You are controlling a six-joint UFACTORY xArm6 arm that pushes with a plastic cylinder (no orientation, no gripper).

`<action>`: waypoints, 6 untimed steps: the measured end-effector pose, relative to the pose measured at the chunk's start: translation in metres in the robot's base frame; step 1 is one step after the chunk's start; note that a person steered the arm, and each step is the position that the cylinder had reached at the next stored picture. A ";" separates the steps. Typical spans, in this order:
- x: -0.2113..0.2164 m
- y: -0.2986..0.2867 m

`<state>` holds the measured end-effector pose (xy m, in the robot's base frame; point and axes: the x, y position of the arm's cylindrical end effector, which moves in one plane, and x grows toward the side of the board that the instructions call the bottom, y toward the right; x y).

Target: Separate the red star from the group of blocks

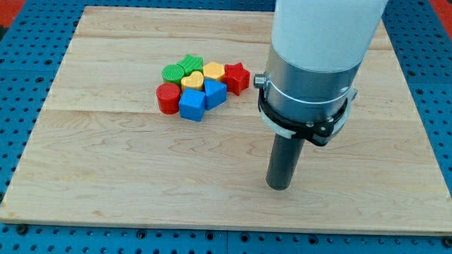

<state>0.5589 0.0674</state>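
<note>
The red star [237, 77] sits at the right end of the cluster, a little above the frame's centre, touching the yellow block [214, 70] on its left and close to the blue block [215, 93] at its lower left. It is a solid red piece with blunt points, lying flat. Its right and upper sides face bare wood. Further left lie the yellow heart [192, 82], two green blocks [181, 67], a blue cube [192, 105] and a red cylinder [167, 98]. The wooden board [96, 175] stretches wide on every side. The rod's tip [278, 186] rests at lower right, well apart from all blocks, touching none; it carries no hand, grasping nothing.
</note>
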 end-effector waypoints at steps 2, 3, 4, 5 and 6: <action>-0.004 0.000; -0.013 0.006; -0.015 0.006; -0.014 0.006; -0.013 0.004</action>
<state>0.5455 0.0717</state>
